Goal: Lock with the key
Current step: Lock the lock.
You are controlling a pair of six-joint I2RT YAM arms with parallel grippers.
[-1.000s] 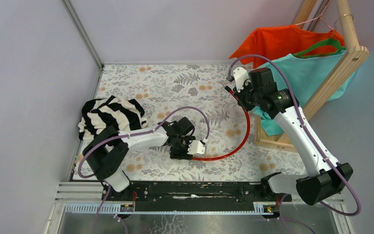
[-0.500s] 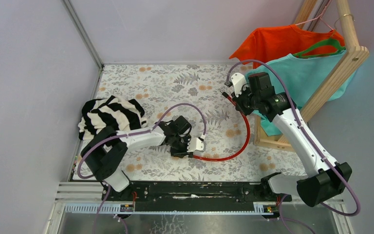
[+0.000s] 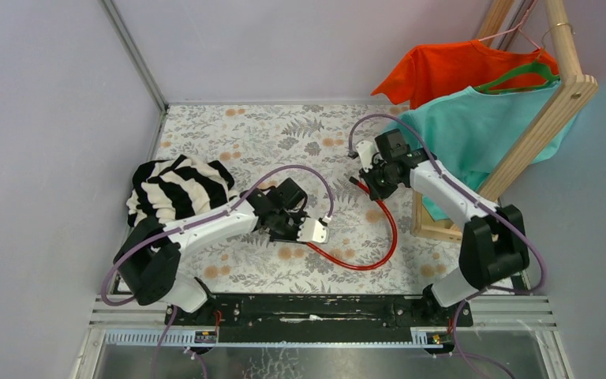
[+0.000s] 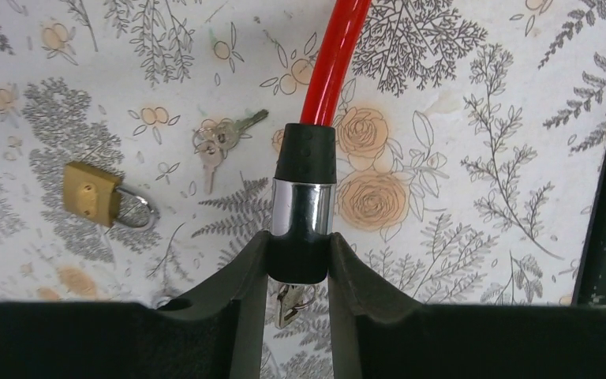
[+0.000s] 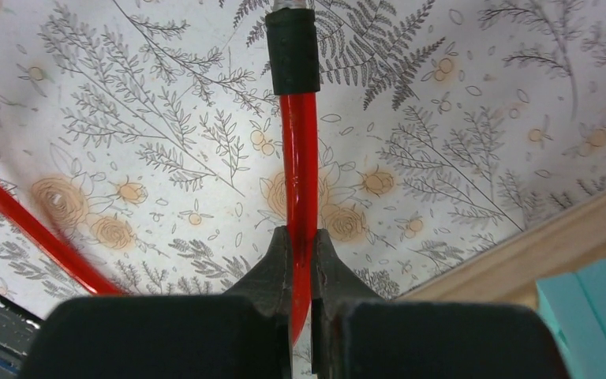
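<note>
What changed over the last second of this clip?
The left gripper closed on the capped end of the red cable and edged slightly away from the bases. The right gripper, shut on the cable near its other end, swung in toward the table's middle, narrowing the loop. The striped cloth and hanging shirts stayed put.

The top external view looks steeply down from above and behind the arm bases (image 3: 185, 290), taking in the whole floral table (image 3: 229, 130) from afar. The left wrist view sits low and close over the print, looking past its own fingers (image 4: 221, 292) along the red cable (image 4: 331, 63). The right wrist view does the same near the table's right edge. All three share that cable and the table
</note>
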